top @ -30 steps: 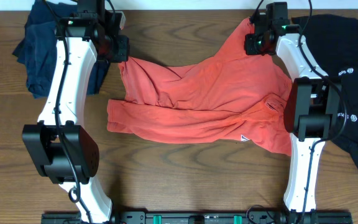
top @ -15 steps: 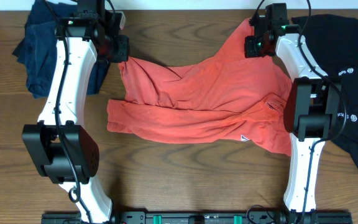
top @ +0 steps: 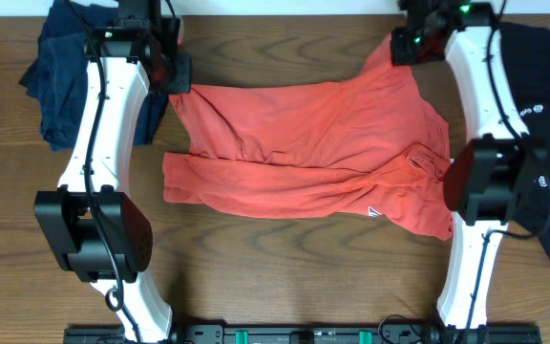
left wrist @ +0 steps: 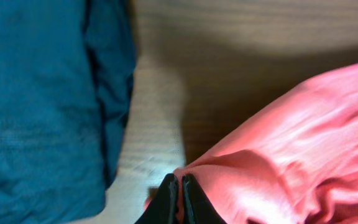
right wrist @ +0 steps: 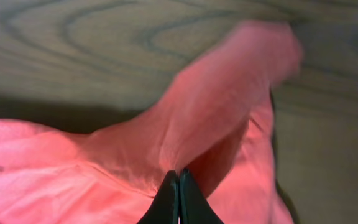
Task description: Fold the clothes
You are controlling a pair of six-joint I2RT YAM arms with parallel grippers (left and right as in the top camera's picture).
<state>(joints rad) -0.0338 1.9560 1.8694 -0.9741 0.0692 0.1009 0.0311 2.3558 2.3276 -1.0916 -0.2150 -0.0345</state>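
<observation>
- The red-orange T-shirt (top: pixel 304 143) lies spread and wrinkled across the middle of the wooden counter (top: pixel 285 277), with a small white tag (top: pixel 374 212) near its near-right edge.
- The left tool (top: pixel 170 75) is clenched on the shirt's far-left corner. In the left wrist view its fingers (left wrist: pixel 165 202) meet with red cloth pinched between them.
- The right tool (top: pixel 407 46) is clenched on the far-right corner, where the cloth draws to a peak. In the right wrist view its fingertips (right wrist: pixel 168 200) press together on a fold.
- Navy garments (top: pixel 60 81) are heaped at the far left, just beside the left tool.
- A black garment (top: pixel 542 115) with white logos lies at the right, beside the shirt.
</observation>
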